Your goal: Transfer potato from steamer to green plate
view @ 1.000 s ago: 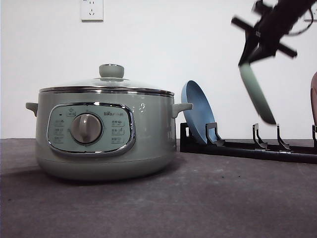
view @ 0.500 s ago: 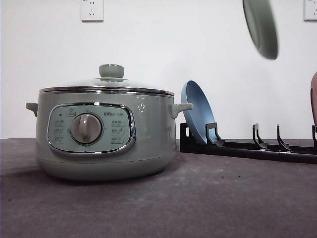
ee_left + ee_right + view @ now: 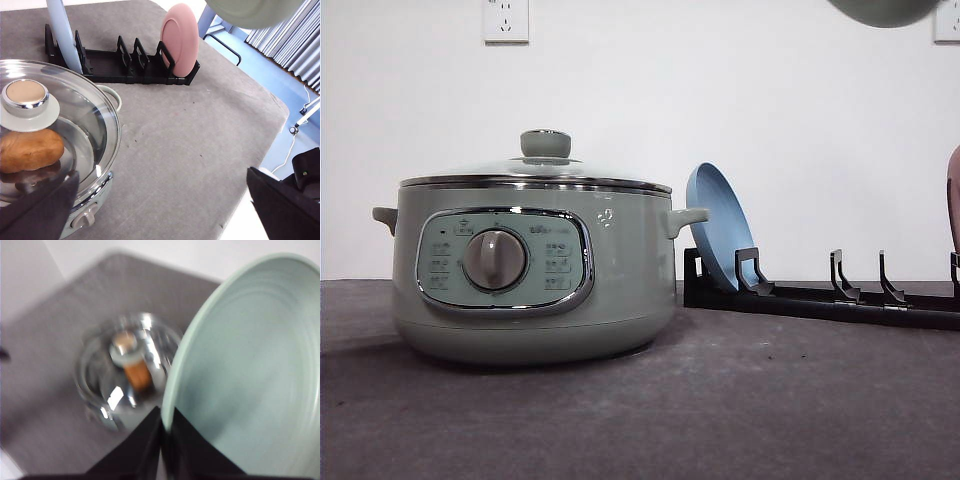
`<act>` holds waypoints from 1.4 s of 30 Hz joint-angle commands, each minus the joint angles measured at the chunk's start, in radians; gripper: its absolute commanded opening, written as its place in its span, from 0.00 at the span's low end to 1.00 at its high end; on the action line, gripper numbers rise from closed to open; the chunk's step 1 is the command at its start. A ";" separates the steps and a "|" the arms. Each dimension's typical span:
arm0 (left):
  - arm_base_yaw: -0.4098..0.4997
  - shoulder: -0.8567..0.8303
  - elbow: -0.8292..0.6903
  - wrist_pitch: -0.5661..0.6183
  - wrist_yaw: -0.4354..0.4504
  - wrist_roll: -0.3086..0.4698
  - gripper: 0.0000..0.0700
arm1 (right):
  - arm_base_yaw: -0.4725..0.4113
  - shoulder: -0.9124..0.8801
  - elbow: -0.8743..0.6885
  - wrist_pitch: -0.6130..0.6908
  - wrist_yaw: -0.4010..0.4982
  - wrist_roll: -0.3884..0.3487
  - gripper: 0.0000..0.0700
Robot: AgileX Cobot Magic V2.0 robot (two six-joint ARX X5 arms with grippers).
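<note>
So, right hand clamped on the green plate rim, high above the surface — potato sitting inside the lidded steamer. Left hand spread open.

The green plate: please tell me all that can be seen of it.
The green plate is pale mint, round and shallow, smooth and matte, with faint rings inside and a low rim. The right gripper pinches its rim and holds it tilted in the air, high above the table, apart from the rack. The front view catches just its lower edge.
</note>
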 commanded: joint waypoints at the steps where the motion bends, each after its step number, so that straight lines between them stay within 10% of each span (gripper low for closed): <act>1: -0.004 0.012 0.024 0.006 0.005 0.019 1.00 | 0.047 -0.005 0.014 -0.017 0.089 -0.048 0.00; 18: -0.004 0.014 0.024 -0.022 0.005 0.016 1.00 | 0.456 -0.160 -0.478 -0.016 0.429 0.076 0.00; 42: -0.004 0.014 0.024 -0.024 0.006 0.015 1.00 | 0.776 0.080 -0.924 0.304 0.584 0.256 0.00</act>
